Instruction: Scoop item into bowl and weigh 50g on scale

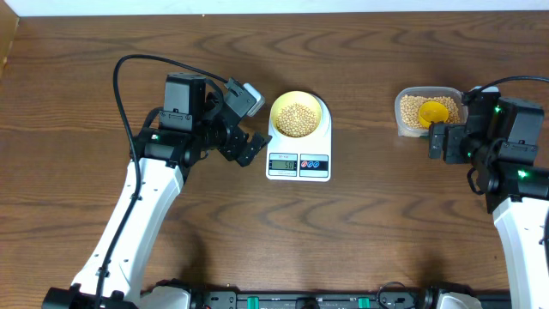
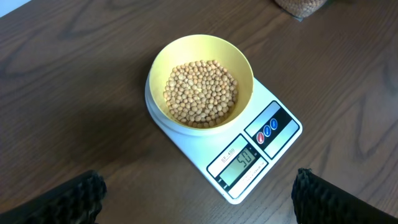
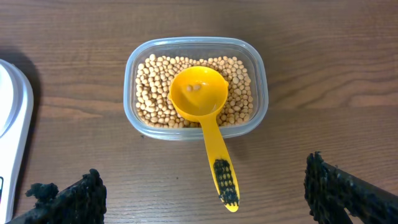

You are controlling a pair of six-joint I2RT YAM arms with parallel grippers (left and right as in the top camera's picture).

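The beans point(image 2: 202, 92) are tan-beige, the bowl point(image 2: 186, 50) pale yellow, the scale point(image 2: 199, 148) white with a grey display point(image 2: 239, 163) of dark digits and one red and two blue buttons point(image 2: 267, 132). The scoop point(image 3: 214, 140) is orange-yellow with a black patch on its handle, the container point(image 3: 132, 68) clear, the table point(image 1: 386, 240) dark brown with wavy wood grain

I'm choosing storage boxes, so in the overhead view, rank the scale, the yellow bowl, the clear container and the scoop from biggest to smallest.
1. scale
2. clear container, its right edge hidden
3. bowl, close to the container, so that order is unsure
4. scoop, only its head clearly showing
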